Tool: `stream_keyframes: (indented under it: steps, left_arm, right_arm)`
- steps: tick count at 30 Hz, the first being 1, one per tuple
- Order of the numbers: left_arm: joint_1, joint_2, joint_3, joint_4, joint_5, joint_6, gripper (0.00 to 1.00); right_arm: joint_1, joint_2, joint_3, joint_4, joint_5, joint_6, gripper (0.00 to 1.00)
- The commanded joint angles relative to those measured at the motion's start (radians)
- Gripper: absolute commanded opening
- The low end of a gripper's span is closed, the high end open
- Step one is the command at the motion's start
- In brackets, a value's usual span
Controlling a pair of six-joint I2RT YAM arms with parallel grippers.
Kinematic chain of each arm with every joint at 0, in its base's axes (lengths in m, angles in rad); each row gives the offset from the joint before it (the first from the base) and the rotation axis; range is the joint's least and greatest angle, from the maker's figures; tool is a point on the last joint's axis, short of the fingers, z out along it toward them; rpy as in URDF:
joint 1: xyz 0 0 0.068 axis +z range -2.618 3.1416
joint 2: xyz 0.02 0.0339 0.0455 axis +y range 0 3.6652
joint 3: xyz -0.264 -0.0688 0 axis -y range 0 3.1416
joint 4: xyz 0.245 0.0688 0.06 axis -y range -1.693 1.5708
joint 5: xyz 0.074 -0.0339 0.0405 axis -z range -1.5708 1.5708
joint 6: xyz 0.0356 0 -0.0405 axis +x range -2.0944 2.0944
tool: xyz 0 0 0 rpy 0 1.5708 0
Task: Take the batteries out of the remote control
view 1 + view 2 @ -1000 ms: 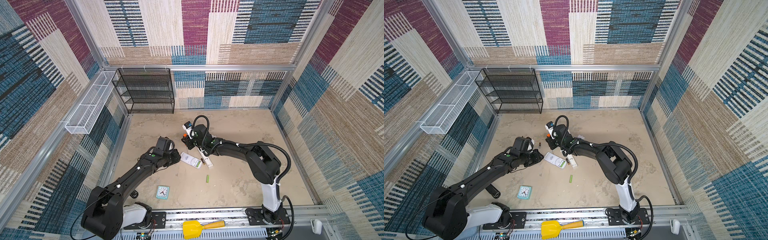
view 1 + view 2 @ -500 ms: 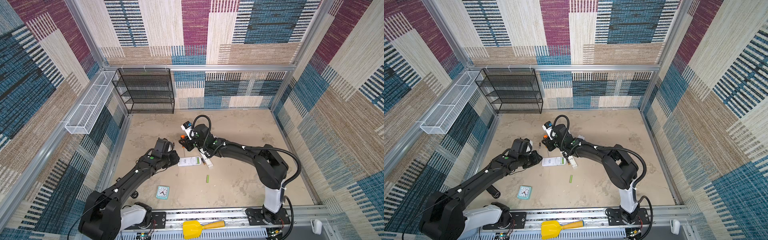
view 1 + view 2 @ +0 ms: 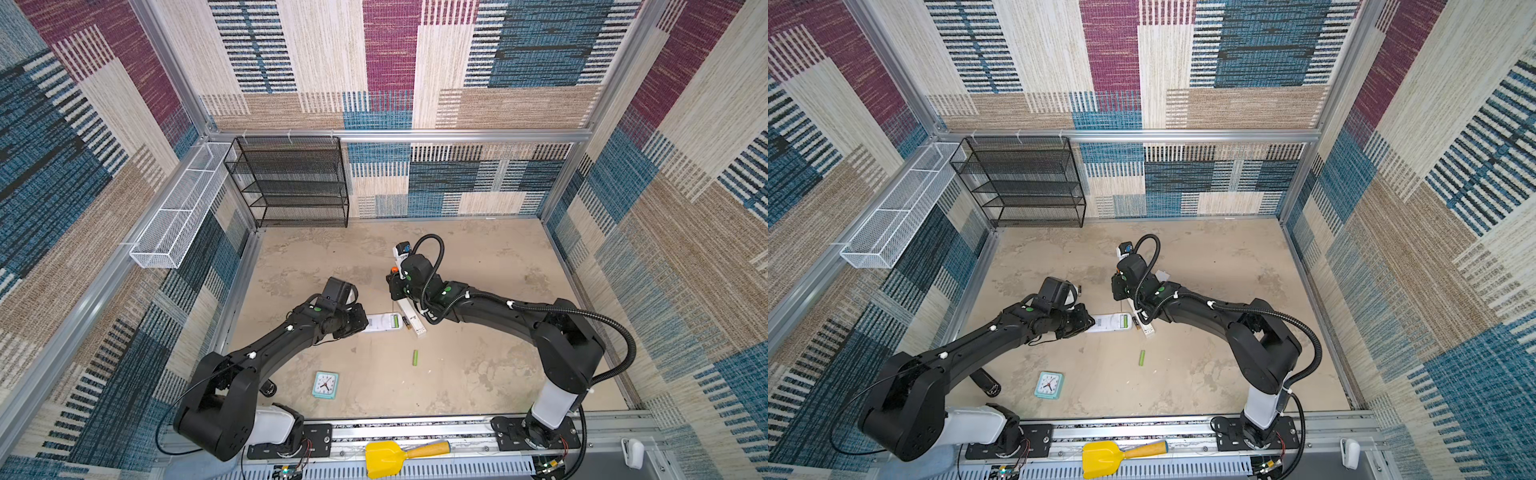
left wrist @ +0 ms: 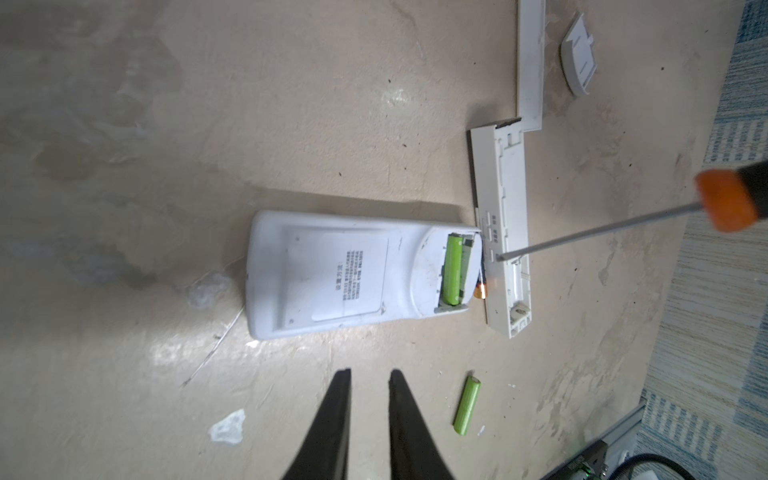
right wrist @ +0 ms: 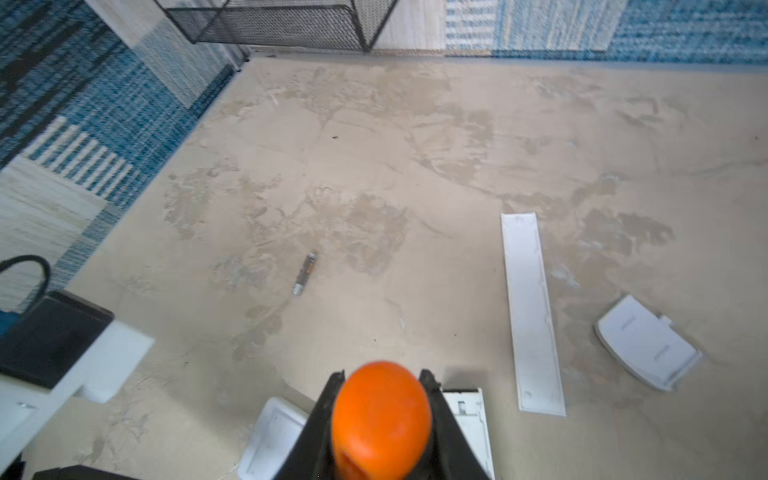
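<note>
Green battery seated in remote; loose battery on table at remote's 5 o'clock in both top views; left pincer slightly parted, empty; right pincer clamped on screwdriver. Risk: levering tip may slip, flicking battery away.

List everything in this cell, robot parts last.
wide remote: one, white, floor centre
slim remote: one, white, beside it
green batteries: two, one in wide remote, one loose
dark batteries: two, one between remotes, one loose
covers: two, white, floor
screwdriver: one, orange-handled, right claw
clock: one, teal, floor
shelf: one, black, back wall
basket: one, white, left wall
scoop: one, yellow, front rail
left claw: open, empty, near wide remote
right claw: shut on screwdriver
</note>
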Motion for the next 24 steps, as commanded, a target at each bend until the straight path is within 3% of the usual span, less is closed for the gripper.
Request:
stream_keyframes:
  steps: [1, 11, 20, 24]
  left_arm:
    - [-0.008, 0.045, 0.035, 0.054, 0.033, 0.007, 0.21]
    - [-0.036, 0.142, 0.064, 0.091, 0.044, -0.006, 0.21]
    - [-0.059, 0.173, 0.047, 0.106, 0.040, -0.036, 0.21]
    - [-0.073, 0.175, 0.023, 0.126, 0.033, -0.067, 0.20]
  right_arm:
    - [0.008, 0.005, -0.008, -0.018, 0.068, 0.072, 0.00]
    - [0.023, 0.040, -0.007, -0.037, 0.102, 0.095, 0.00]
    - [0.069, 0.068, 0.011, -0.061, 0.221, 0.055, 0.00]
    - [0.070, 0.058, -0.033, -0.009, 0.195, 0.085, 0.00]
